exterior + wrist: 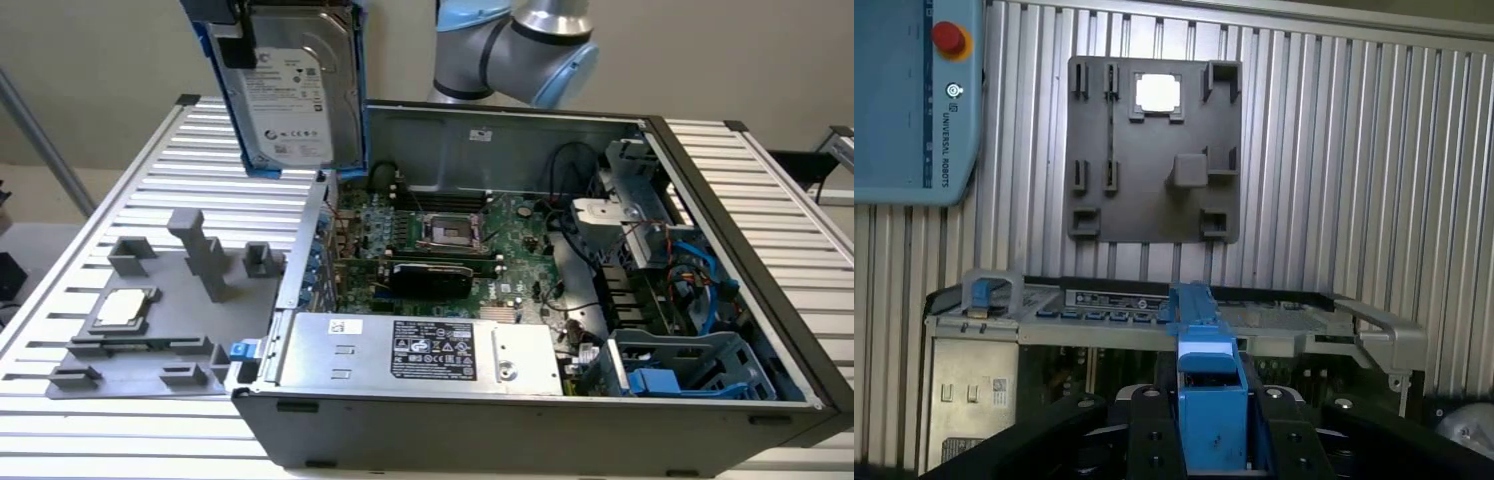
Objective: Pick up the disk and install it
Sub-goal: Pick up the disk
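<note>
The disk (291, 95), a silver-grey drive with a white label in a blue carrier, hangs upright in the air above the back corner of the open computer case (534, 432), on the exterior view's left. My gripper (238, 40) is shut on its upper end, with a black finger lying over the label. In the wrist view the blue carrier edge of the disk (1206, 385) sticks out between the black jaws of my gripper (1209, 430), above the case's rim.
Inside the case lie the motherboard (454, 240), a silver box with a black label (427, 350) and blue drive bays (681, 370). A grey fixture plate (134, 345) carrying a square chip (123, 308) sits beside the case. A teach pendant (914, 100) lies on the ribbed table.
</note>
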Robot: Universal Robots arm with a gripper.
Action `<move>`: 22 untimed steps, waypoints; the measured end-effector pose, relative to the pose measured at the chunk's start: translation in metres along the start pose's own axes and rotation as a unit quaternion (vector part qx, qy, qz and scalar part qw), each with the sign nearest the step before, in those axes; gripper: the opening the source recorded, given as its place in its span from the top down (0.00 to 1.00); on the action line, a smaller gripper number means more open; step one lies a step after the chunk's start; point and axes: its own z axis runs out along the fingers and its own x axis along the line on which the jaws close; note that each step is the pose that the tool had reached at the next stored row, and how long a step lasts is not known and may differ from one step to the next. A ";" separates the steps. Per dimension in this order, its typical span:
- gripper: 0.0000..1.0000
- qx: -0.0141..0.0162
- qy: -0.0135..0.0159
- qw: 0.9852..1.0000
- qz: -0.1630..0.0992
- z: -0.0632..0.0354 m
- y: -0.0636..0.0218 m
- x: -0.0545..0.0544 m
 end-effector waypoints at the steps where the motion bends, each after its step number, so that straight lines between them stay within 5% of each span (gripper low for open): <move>1: 0.67 0.000 0.000 1.000 0.000 -0.0003 -0.0036 0.003; 22: 0.67 0.000 0.000 1.000 0.000 -0.0031 -0.0911 0.039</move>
